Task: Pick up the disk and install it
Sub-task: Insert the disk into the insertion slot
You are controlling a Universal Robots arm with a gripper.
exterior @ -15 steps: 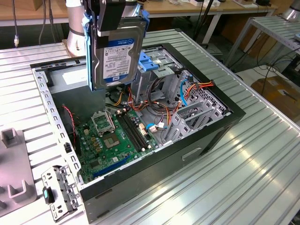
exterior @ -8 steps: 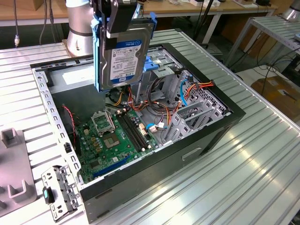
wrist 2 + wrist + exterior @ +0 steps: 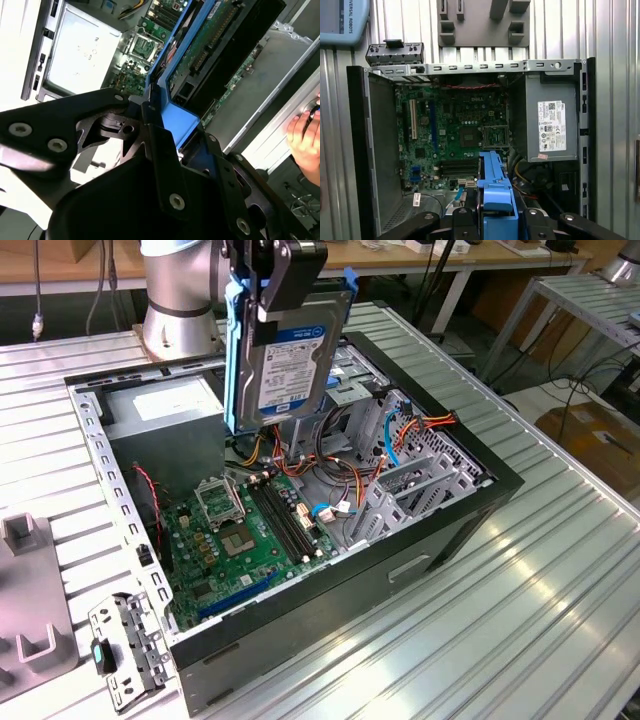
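Robotics lab, aluminium table [image 3: 560, 640], opened computer case [image 3: 440, 540]

The flat rectangular disk [image 3: 290, 350] has a dull silvery metal face with a glossy paper label, framed in smooth bright blue plastic (slightly shiny). The ribbed silver table [image 3: 560, 570] is brushed metal with a soft sheen. The black computer case [image 3: 440, 540] looks like matt painted metal outside and bare grey sheet metal within. Its green circuit board [image 3: 210, 550] is glossy. The grey block fixture [image 3: 30, 590] looks like matt plastic.
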